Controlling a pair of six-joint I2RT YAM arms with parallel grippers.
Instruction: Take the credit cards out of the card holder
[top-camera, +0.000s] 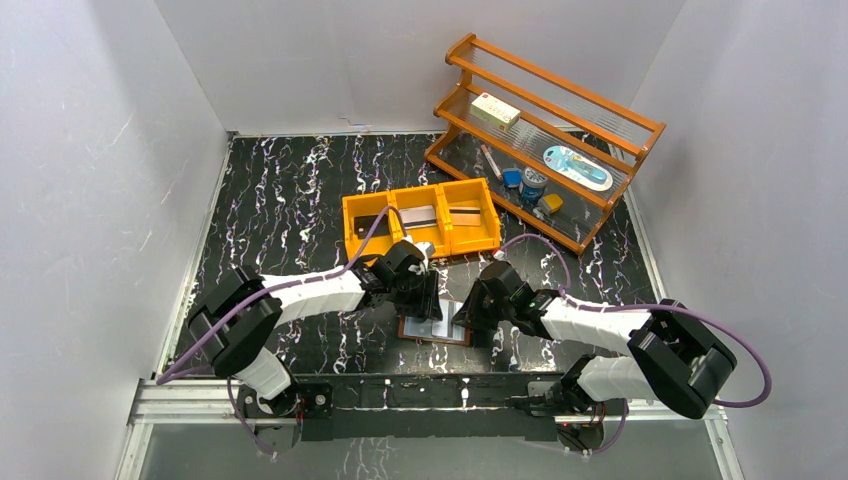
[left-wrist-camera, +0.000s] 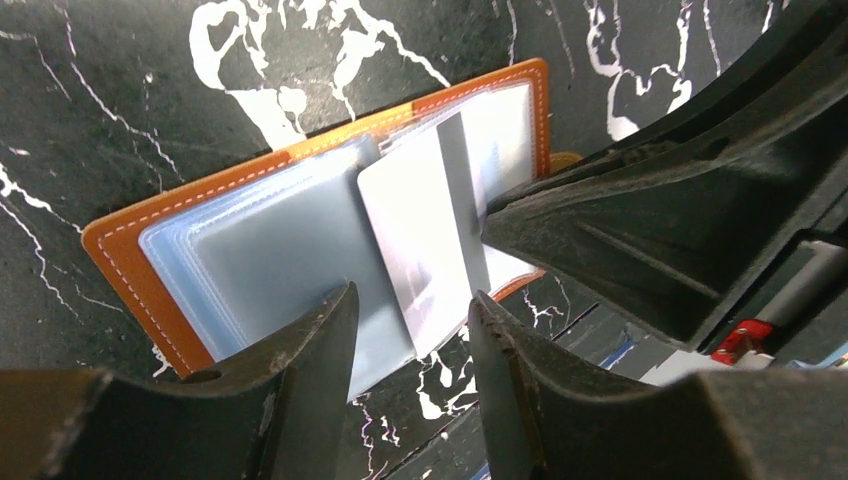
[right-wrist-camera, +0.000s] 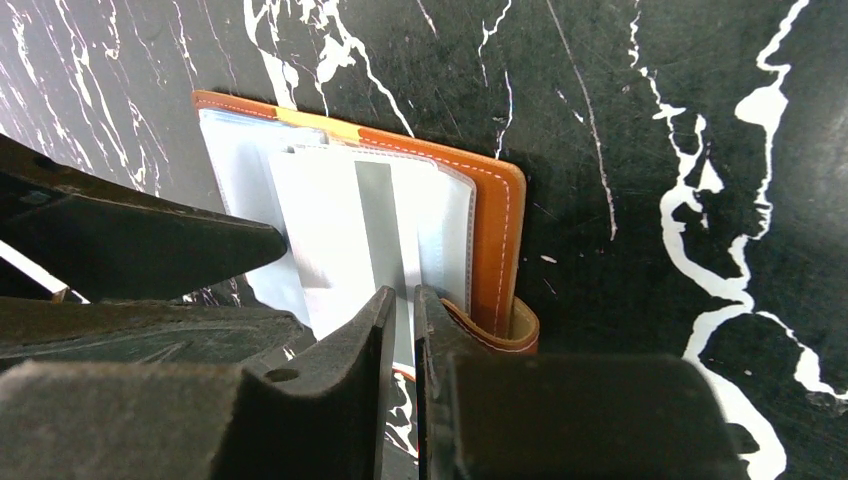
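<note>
holder: small brown stitched-leather folding card holder (left-wrist-camera: 125, 265), one, open flat on black white-veined marble table (top-camera: 290, 190), 6 o'clock of orange plastic three-compartment bin (top-camera: 470, 245)
sleeves (left-wrist-camera: 270, 250): pale blue-clear plastic, stacked, count unreadable
card: thin silvery-grey dark-striped rectangular credit card (left-wrist-camera: 415, 230), one, jutting from sleeves
left gripper (left-wrist-camera: 412, 295): half open, straddling card end
right gripper (right-wrist-camera: 402, 295): nearly closed, tips on sleeves, grip unclear

Bright, even light, soft shadows; wrist-view foregrounds seem slightly blurred.
</note>
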